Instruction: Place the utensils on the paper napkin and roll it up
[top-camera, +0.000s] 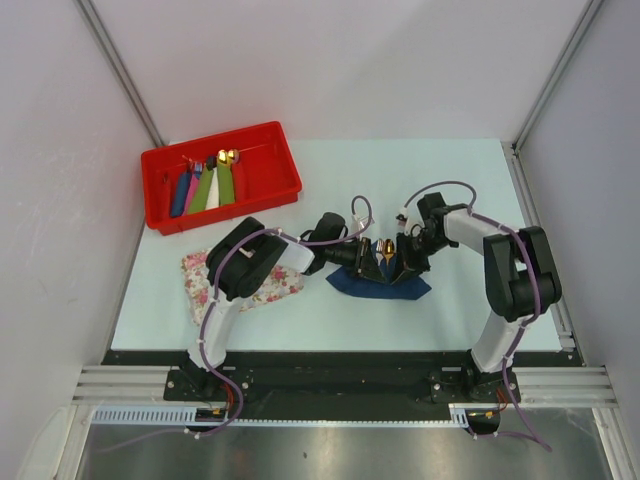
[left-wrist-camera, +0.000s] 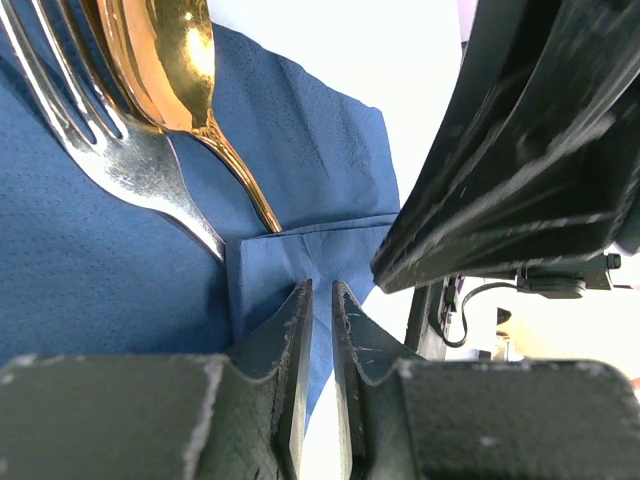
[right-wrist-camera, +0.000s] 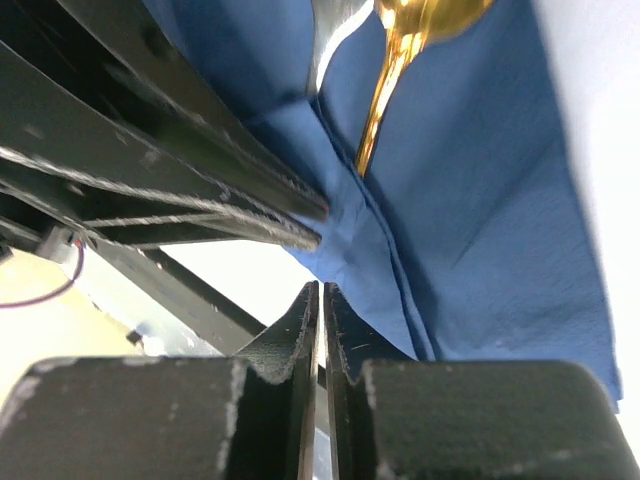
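The navy paper napkin (top-camera: 380, 285) lies mid-table between my two grippers. On it rest the gold spoon (left-wrist-camera: 170, 60) and the silvery fork (left-wrist-camera: 130, 170); the spoon's bowl (top-camera: 386, 246) also shows from above. A flap of the napkin (left-wrist-camera: 300, 250) is folded over the handle ends. My left gripper (left-wrist-camera: 321, 285) sits at that flap, its jaws drawn close on the napkin's folded edge. My right gripper (right-wrist-camera: 321, 288) is shut with nothing in it, its tips beside the napkin's (right-wrist-camera: 480, 200) creased edge, opposite the left fingers (right-wrist-camera: 230, 215).
A red bin (top-camera: 280, 165) at the back left holds several coloured rolls with gold tips. A pink-flowered cloth (top-camera: 200, 272) lies at the left, partly under the left arm. Both arms crowd the napkin from either side.
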